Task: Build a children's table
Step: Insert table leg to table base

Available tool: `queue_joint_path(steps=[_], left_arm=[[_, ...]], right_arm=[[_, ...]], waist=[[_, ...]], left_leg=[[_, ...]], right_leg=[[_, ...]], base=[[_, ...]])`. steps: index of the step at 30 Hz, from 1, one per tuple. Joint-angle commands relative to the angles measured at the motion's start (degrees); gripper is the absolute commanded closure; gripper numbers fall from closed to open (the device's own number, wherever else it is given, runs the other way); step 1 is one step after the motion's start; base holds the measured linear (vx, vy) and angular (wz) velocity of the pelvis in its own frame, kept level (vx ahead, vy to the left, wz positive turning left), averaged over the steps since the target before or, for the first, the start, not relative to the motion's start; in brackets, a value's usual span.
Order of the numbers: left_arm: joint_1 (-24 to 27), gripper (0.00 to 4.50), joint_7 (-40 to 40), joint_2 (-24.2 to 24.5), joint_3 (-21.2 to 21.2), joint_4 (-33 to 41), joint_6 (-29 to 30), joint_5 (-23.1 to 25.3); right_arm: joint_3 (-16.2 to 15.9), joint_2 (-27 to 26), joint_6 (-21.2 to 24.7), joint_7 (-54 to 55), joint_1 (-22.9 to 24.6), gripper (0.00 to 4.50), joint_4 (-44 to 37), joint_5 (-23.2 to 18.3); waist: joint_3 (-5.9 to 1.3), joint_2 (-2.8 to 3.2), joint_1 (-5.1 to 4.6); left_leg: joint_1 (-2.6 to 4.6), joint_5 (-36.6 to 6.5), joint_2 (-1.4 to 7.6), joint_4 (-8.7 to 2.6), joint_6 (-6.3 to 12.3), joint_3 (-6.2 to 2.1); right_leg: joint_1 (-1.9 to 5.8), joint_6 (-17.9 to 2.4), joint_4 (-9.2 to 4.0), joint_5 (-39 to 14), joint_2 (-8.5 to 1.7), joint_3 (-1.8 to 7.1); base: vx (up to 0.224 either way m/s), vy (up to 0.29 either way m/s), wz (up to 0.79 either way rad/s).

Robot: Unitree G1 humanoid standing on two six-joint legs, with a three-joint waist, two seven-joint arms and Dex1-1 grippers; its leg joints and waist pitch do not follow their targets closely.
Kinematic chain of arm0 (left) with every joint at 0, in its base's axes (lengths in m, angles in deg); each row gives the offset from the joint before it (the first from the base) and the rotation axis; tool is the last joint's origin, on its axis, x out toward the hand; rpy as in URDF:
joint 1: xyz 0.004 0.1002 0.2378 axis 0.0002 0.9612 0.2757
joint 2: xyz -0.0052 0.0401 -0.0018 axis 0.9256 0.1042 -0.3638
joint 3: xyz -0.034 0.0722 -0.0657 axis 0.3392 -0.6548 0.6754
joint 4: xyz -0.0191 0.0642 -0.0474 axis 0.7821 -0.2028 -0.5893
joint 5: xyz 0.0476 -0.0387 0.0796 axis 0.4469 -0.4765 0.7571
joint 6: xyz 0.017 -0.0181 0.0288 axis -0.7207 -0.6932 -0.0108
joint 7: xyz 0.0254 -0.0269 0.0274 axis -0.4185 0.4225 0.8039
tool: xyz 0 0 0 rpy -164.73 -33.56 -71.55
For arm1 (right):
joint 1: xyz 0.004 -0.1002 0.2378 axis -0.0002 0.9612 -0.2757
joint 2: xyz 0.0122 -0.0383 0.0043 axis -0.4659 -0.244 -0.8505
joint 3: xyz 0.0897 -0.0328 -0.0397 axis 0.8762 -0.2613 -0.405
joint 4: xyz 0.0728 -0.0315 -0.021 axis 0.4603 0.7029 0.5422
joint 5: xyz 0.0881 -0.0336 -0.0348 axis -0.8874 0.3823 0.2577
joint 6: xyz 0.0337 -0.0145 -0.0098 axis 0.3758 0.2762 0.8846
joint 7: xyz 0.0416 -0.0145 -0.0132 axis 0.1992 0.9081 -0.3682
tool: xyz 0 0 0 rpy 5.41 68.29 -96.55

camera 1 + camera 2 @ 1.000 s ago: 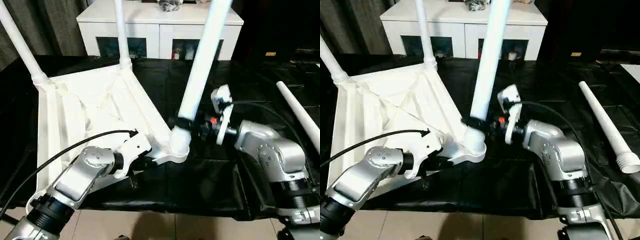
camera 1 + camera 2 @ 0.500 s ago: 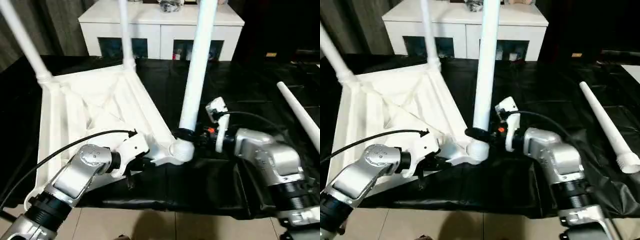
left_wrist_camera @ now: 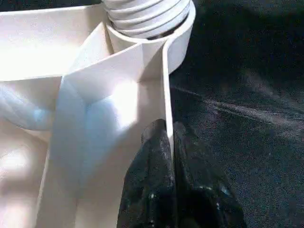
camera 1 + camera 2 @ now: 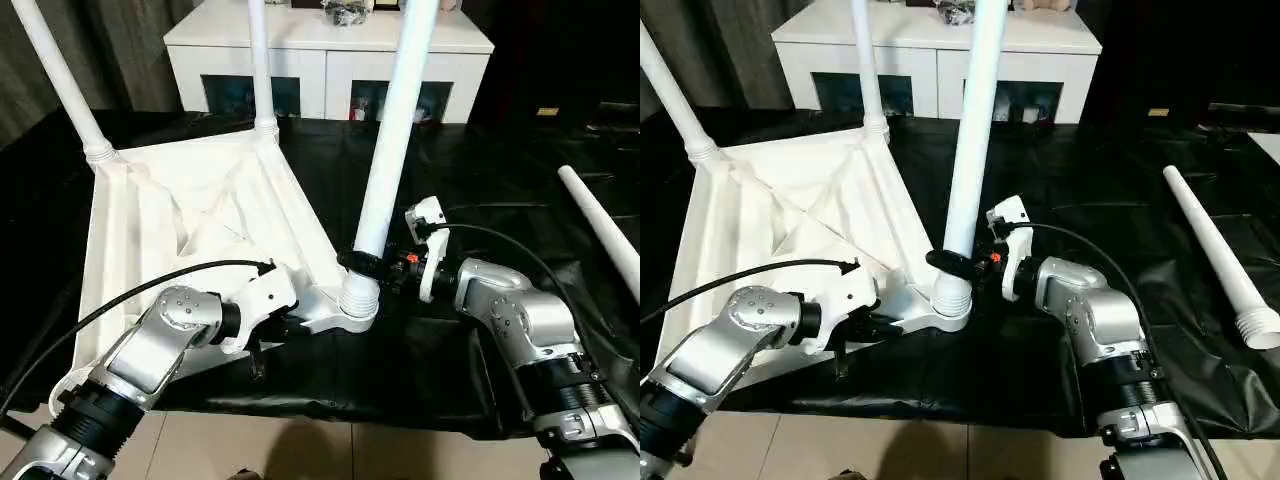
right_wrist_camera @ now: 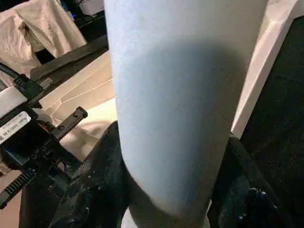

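Note:
The children's table top (image 4: 180, 215) lies upside down on the black-covered work table (image 4: 480, 170), ribbed underside up. Two white legs (image 4: 60, 80) (image 4: 260, 60) stand in its far corner sockets. A third leg (image 4: 390, 140) rises from the near right socket (image 4: 355, 300). My right gripper (image 4: 365, 265) is shut on this leg just above the socket, one black finger (image 5: 95, 180) on each side of the tube (image 5: 175, 95). My left gripper (image 3: 171, 137) is shut on the top's thin rim wall (image 3: 166, 85) beside that socket. A fourth leg (image 4: 1215, 250) lies loose at the right.
A white cabinet (image 4: 320, 50) with glass doors stands behind the work table. The black cover is wrinkled around the near right corner. The work table's front edge runs just below my forearms, with tiled floor (image 4: 330, 450) beyond it.
The head camera has shifted. The leg in my right gripper stands a little more upright than a second ago. Both grips are unchanged.

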Motion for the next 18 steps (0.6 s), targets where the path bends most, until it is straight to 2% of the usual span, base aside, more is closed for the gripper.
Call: queue_joint_path(steps=[1, 4, 7, 8, 9, 13, 16, 17, 18], left_arm=[[-0.90, 4.50, 0.54, -1.25, 1.54, 0.35, -2.18, -1.54], [-1.01, 4.50, 0.12, -1.90, 2.31, 0.24, -2.00, -2.21], [-1.07, 4.50, -0.12, -2.18, 2.50, -0.01, -2.04, -2.20], [-0.99, 4.50, -0.18, -2.31, 2.63, 0.03, -1.96, -2.22], [-0.99, 4.50, -0.18, -2.31, 2.63, 0.03, -1.96, -2.22], [-0.77, 4.50, -0.73, -2.91, 3.25, 0.25, -1.64, -2.23], [-0.76, 4.50, -1.40, -3.12, 3.60, 0.27, -1.64, -1.81], [-0.77, 4.50, -1.45, -3.14, 3.63, 0.24, -1.65, -1.79], [-0.80, 4.50, -1.56, -3.20, 3.70, 0.13, -1.69, -1.73]], right_arm=[[0.77, -0.60, -0.80, 0.72, 0.50, 2.64, 1.66, 0.27], [2.99, -2.14, -1.04, 1.04, 1.87, 2.64, 3.48, -1.44], [3.27, -2.62, -1.68, 1.44, 3.10, 2.64, 4.19, -1.59], [3.08, -2.63, -2.27, 1.60, 3.60, 2.64, 4.36, -1.12], [3.08, -2.63, -2.27, 1.60, 3.60, 2.65, 4.36, -1.12], [0.55, -1.61, -6.08, 2.20, 6.08, 2.65, 3.16, 2.81], [-3.04, 0.36, -9.94, 2.23, 8.45, 2.65, -0.52, 7.65], [-3.25, 0.49, -10.11, 2.23, 8.63, 2.66, -0.84, 7.90], [-4.23, 1.18, -10.99, 2.34, 9.29, 2.66, -2.05, 9.13]], waist=[[-3.66, 0.10, -0.10], [-3.69, -0.01, -0.26], [-3.72, 0.09, -0.17], [-3.74, 0.32, -0.12], [-3.71, 0.13, -0.18], [-3.66, 0.33, -0.08], [-3.60, 0.23, -0.09], [-3.59, 0.20, -0.07], [-3.51, 0.27, -0.06]], left_leg=[[1.21, -19.75, 1.26, -5.31, -2.16, -0.39], [1.18, -20.36, 1.24, -5.33, -2.13, -0.43], [1.23, -20.03, 1.29, -5.38, -1.98, -0.37], [1.20, -19.96, 1.26, -5.39, -1.95, -0.42], [1.14, -19.77, 1.26, -5.41, -1.82, -0.35], [1.19, -20.52, 1.31, -5.49, -1.83, -0.39], [1.23, -21.40, 1.31, -5.59, -2.05, -0.46], [1.19, -21.52, 1.33, -5.65, -2.01, -0.48], [1.38, -22.19, 1.32, -5.62, -1.95, -0.48]], right_leg=[[1.93, -9.91, -4.70, -22.73, -2.13, 1.54], [1.94, -9.95, -4.85, -23.26, -2.19, 1.51], [1.93, -10.19, -4.87, -22.30, -2.11, 1.51], [1.97, -10.22, -4.79, -22.16, -2.11, 1.48], [1.95, -10.26, -4.85, -22.00, -2.08, 1.48], [1.87, -9.75, -5.04, -23.57, -2.10, 1.46], [1.79, -8.67, -5.19, -25.05, -2.05, 1.45], [1.85, -8.44, -5.22, -25.39, -2.09, 1.44], [1.59, -7.95, -5.47, -26.90, -2.11, 1.50]], base=[[0.000, 0.000, 0.00], [0.000, 0.000, 0.00], [0.000, 0.000, 0.00], [0.000, 0.000, 0.00], [0.000, 0.000, 0.00], [0.000, 0.000, 0.00], [0.000, 0.000, 0.00], [0.000, 0.000, 0.00], [0.000, 0.000, 0.00]])
